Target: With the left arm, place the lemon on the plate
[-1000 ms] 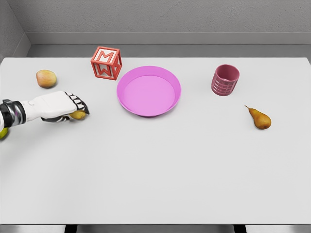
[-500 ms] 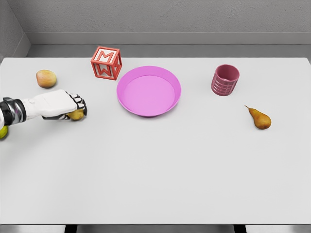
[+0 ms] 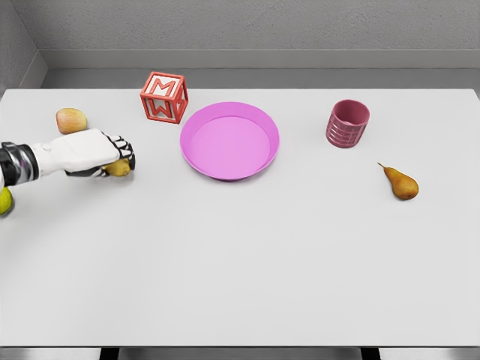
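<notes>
The robot's white left hand reaches in over a white table, its fingers curled around a small yellow lemon that seems to sit just under the fingertips. A round pink plate lies to the hand's right, well apart. A red letter block stands beyond the hand, and a peach-coloured apple sits just behind it.

We face a white table under even light, a grey wall behind it and dark legs below.

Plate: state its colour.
The plate is pink-magenta, seen clearly in the head view.
</notes>
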Robot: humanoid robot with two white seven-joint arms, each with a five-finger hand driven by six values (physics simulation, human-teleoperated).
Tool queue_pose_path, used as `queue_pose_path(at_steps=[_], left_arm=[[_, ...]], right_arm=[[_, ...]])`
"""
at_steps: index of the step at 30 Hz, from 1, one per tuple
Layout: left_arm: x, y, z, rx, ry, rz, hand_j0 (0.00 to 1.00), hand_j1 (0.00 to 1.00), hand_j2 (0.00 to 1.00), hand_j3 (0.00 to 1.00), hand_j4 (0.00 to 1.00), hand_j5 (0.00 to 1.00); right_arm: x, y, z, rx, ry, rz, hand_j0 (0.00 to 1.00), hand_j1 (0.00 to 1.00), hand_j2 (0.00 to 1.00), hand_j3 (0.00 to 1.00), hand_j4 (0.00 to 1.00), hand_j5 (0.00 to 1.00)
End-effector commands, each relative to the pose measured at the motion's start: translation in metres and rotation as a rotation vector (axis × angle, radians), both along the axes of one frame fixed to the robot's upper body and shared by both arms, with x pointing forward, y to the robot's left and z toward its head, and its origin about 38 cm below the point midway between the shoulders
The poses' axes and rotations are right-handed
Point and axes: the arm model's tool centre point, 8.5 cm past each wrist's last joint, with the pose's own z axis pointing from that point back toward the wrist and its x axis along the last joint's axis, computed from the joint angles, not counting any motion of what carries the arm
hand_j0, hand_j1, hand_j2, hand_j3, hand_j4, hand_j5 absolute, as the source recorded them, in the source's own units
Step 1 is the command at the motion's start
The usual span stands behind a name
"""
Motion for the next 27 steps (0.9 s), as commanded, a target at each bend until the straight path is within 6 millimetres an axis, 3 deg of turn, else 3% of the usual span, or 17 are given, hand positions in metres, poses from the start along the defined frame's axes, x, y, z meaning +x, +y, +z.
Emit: queue_pose_path(at_steps=[1, 4, 8, 11, 20, 27], left_arm=[[0.001, 0.000, 0.003, -0.025, -0.001, 0.006, 0.40, 0.40, 0.40, 0.40, 0.40, 0.40], [0.004, -0.001, 0.011, -0.053, -0.008, 0.010, 0.40, 0.40, 0.40, 0.40, 0.40, 0.40], [0.008, -0.016, 0.014, -0.084, -0.017, -0.015, 0.40, 0.40, 0.40, 0.40, 0.40, 0.40], [0.007, -0.042, 0.023, -0.124, -0.040, -0.073, 0.40, 0.40, 0.40, 0.40, 0.40, 0.40], [0.012, -0.081, 0.026, -0.194, -0.047, -0.135, 0.40, 0.40, 0.40, 0.40, 0.40, 0.40], [0.017, -0.092, 0.026, -0.216, -0.051, -0.143, 0.40, 0.40, 0.40, 0.40, 0.40, 0.40]], right_arm=[[0.000, 0.000, 0.000, 0.000, 0.000, -0.001, 1.00, 1.00, 1.00, 1.00, 1.00, 1.00], [0.000, 0.000, 0.000, 0.000, 0.000, -0.001, 1.00, 1.00, 1.00, 1.00, 1.00, 1.00], [0.000, 0.000, 0.000, 0.000, 0.000, 0.001, 1.00, 1.00, 1.00, 1.00, 1.00, 1.00], [0.000, 0.000, 0.000, 0.000, 0.000, -0.001, 1.00, 1.00, 1.00, 1.00, 1.00, 1.00], [0.000, 0.000, 0.000, 0.000, 0.000, -0.001, 1.00, 1.00, 1.00, 1.00, 1.00, 1.00], [0.000, 0.000, 0.000, 0.000, -0.001, -0.001, 1.00, 1.00, 1.00, 1.00, 1.00, 1.00]])
